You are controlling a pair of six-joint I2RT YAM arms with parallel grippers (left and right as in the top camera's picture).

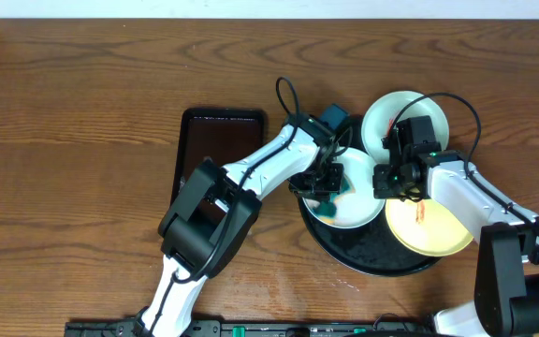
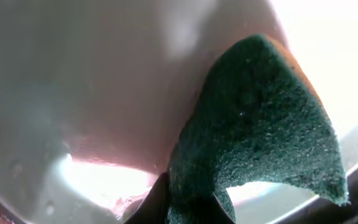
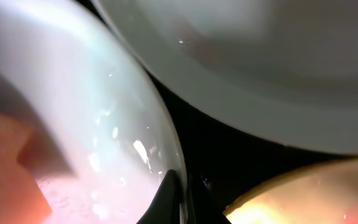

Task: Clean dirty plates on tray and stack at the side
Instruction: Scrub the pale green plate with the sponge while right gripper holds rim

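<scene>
On the round black tray (image 1: 368, 255) lie three plates. A mint-white plate (image 1: 358, 201) lies in the middle, with pink wet smears (image 2: 104, 180) on it. My left gripper (image 1: 328, 183) is shut on a green sponge (image 2: 253, 124), which presses on this plate (image 2: 73, 93). My right gripper (image 1: 388, 180) is shut on the same plate's right rim (image 3: 178, 163). A second mint-white plate (image 1: 405, 117) sits at the back, also in the right wrist view (image 3: 260, 62). The pale yellow plate (image 1: 433, 229) at the right carries a red smear.
A smaller rectangular dark brown tray (image 1: 215, 140) lies left of the black tray, partly under my left arm. Bare wooden table (image 1: 73, 159) spreads to the left and front. The two arms meet closely over the middle plate.
</scene>
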